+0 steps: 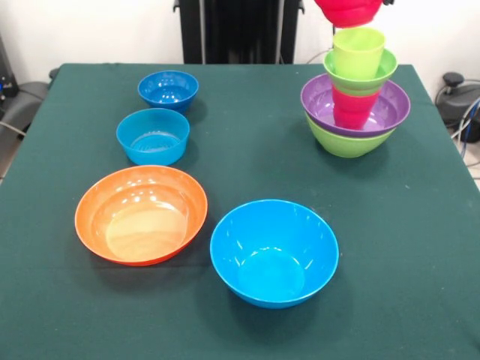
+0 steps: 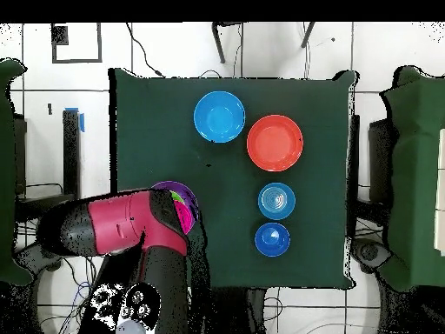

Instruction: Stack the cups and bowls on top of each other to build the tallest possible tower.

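Tower: the big lime green bowl point(image 1: 346, 142) is holding the purple bowl point(image 1: 390, 112), the red cup point(image 1: 352, 109), a small lime green bowl point(image 1: 361, 77) and the lime green cup point(image 1: 358, 51).
Loose bowls: the orange bowl point(image 1: 141, 214), big light blue bowl point(image 1: 274, 252), small light blue bowl point(image 1: 153, 136) and dark blue bowl point(image 1: 168, 91) are sitting empty on the green table point(image 1: 420, 247).
Hidden: from above, the red arm point(image 2: 117, 224) is covering most of the tower.
Gripper: it is mostly cut off; it is holding the pink-red bowl. The pink-red bowl point(image 1: 349, 11) is hanging just above the green cup.
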Motion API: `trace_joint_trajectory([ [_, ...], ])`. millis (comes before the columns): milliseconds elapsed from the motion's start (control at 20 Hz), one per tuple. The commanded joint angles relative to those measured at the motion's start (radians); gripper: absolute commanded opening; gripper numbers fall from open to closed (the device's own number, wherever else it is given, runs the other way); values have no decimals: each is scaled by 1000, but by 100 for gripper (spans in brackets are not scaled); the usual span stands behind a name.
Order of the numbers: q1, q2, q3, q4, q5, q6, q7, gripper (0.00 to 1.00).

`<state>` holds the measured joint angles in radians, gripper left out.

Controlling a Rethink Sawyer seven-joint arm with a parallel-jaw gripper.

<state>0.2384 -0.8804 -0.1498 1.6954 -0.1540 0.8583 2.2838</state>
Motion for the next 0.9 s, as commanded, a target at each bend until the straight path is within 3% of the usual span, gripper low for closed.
trace_joint_trajectory([
  [50,56,78,-33,33,-2,19,252,0],
  [900,137,140,-76,31,112,-49,263,0],
])
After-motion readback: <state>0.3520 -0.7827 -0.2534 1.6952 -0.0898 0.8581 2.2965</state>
